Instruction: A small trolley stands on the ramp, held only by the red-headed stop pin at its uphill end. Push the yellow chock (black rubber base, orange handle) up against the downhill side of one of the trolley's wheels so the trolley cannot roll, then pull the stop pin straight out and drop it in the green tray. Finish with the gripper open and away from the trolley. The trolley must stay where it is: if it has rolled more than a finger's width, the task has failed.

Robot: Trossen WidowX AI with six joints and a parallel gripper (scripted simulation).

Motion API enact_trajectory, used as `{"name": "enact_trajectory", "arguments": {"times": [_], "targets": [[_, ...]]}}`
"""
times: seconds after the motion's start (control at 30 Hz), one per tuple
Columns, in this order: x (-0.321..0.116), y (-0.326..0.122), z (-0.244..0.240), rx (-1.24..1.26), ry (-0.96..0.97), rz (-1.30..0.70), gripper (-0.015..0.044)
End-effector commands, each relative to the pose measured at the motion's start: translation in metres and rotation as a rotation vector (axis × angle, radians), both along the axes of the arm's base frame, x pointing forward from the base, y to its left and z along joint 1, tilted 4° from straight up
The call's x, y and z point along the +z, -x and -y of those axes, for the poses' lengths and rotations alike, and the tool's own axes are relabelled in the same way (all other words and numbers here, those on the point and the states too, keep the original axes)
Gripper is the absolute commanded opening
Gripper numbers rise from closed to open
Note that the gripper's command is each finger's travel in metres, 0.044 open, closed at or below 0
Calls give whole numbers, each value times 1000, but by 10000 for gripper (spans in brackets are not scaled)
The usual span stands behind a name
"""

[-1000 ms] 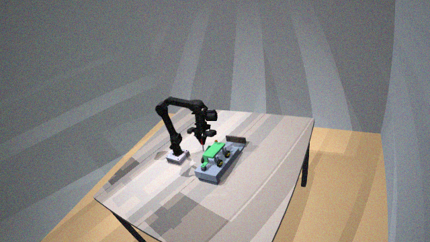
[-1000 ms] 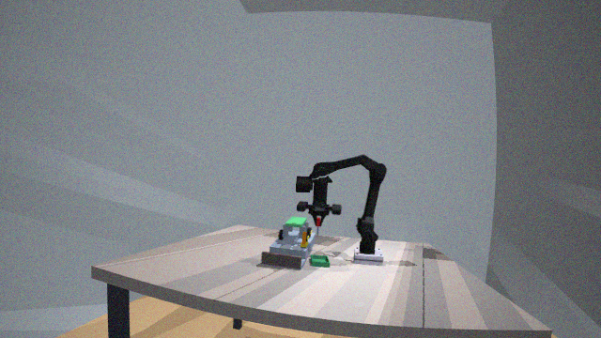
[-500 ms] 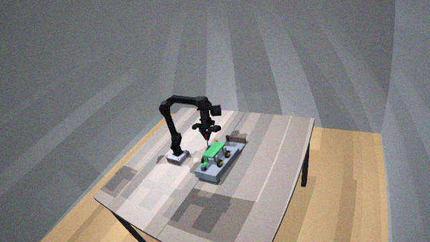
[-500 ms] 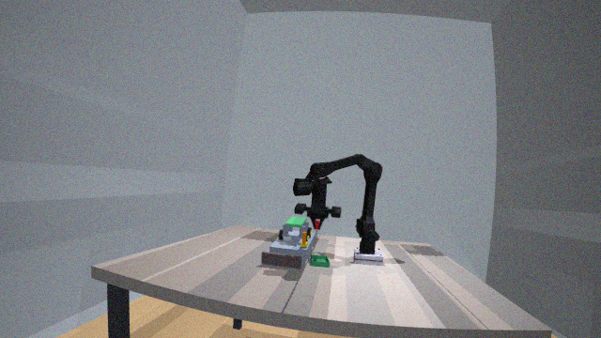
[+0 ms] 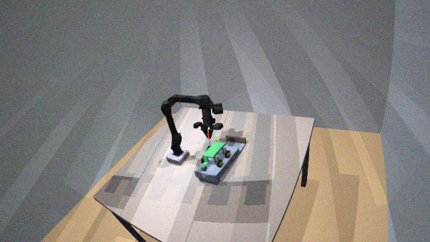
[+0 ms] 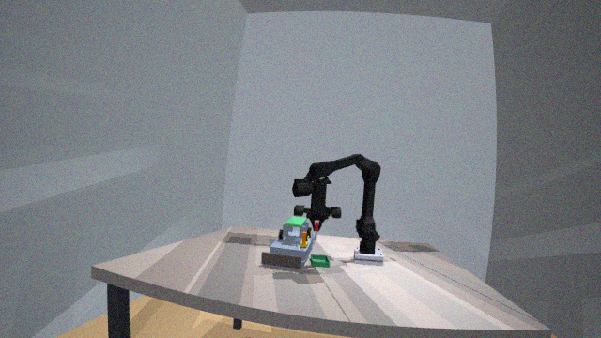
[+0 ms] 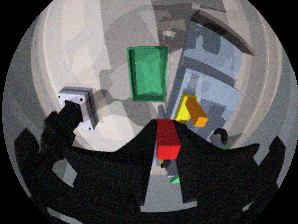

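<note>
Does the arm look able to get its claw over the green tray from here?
Probably yes: the claw, shut on the red-headed stop pin, hangs near the green tray, with nothing visible standing between.

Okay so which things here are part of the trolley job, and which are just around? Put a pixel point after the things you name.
Part of the job:
- stop pin [image 5: 208, 135] [image 6: 316, 225] [image 7: 168, 141]
- chock [image 6: 304, 238] [image 7: 184, 109]
- trolley [image 5: 214, 150] [image 6: 296, 222]
- ramp [image 5: 209, 175] [image 6: 283, 247] [image 7: 207, 79]
- green tray [image 6: 320, 264] [image 7: 148, 75]
- end effector [image 5: 208, 136] [image 6: 316, 227] [image 7: 168, 142]

Just around:
- none loose; only the table [image 5: 161, 188] [image 6: 376, 300] and walls [image 5: 101, 40] [image 6: 357, 84]
</note>
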State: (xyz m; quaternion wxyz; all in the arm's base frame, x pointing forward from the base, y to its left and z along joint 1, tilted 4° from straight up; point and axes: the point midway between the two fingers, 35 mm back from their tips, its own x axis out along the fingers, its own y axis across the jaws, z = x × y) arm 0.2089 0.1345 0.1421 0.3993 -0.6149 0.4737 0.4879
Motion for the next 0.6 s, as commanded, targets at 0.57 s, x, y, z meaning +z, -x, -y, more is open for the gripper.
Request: {"name": "enact_trajectory", "arguments": {"times": [0.57], "targets": [[2,2,4,644,-53,-48,0]]}}
